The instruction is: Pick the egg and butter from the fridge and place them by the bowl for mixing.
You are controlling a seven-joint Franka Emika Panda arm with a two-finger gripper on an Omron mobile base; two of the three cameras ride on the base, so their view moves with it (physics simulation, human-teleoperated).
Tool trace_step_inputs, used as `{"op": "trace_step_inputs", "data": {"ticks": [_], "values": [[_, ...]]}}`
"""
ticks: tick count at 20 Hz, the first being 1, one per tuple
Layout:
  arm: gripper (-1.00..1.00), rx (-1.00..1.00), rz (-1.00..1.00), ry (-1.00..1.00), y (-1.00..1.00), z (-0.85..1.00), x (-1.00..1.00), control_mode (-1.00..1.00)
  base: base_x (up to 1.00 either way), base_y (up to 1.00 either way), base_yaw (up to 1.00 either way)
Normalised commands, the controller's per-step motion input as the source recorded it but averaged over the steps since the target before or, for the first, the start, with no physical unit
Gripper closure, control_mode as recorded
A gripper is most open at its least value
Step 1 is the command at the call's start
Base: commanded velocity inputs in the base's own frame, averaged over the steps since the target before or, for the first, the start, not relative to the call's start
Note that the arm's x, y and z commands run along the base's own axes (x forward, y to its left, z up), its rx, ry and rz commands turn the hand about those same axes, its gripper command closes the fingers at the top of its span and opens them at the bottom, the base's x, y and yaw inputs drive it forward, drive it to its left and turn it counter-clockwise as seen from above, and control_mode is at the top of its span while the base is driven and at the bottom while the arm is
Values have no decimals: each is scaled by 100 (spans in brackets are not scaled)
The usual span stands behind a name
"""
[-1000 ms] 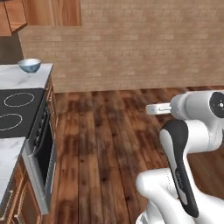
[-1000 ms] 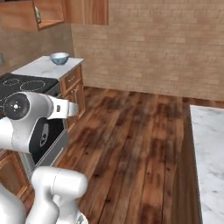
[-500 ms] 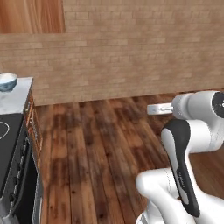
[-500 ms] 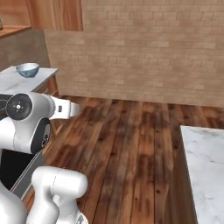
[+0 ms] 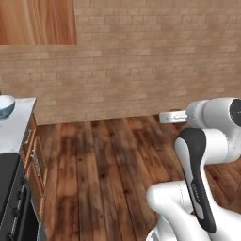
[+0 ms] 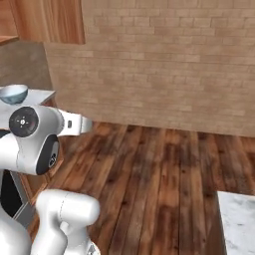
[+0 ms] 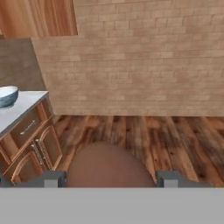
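Both base cameras have swung right, pushing the stove (image 5: 8, 188) and bowl (image 5: 4, 106) to the left edge, while the fingers (image 7: 51, 178) grip a brown egg (image 7: 109, 162), so the carry toward the bowl is under way

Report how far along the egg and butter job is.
Done: nothing yet; no egg or butter lies by the bowl on the counter. In hand: a brown rounded thing, likely the egg, sits gripped in the tool above the wood floor. Left: set it by the bowl, then fetch the butter.
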Motion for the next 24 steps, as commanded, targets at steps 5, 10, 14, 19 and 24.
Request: {"op": "trace_step_inputs", "data": {"ticks": [5,10,14,19,24], "values": [[100,0,0,0,0,0,0,100,100,0,37],[100,0,0,0,0,0,0,100,100,0,53],[100,0,0,0,0,0,0,100,41,-1,78],[100,0,0,0,0,0,0,100,1,0,88],[100,0,0,0,0,0,0,100,46,-3,80]]}}
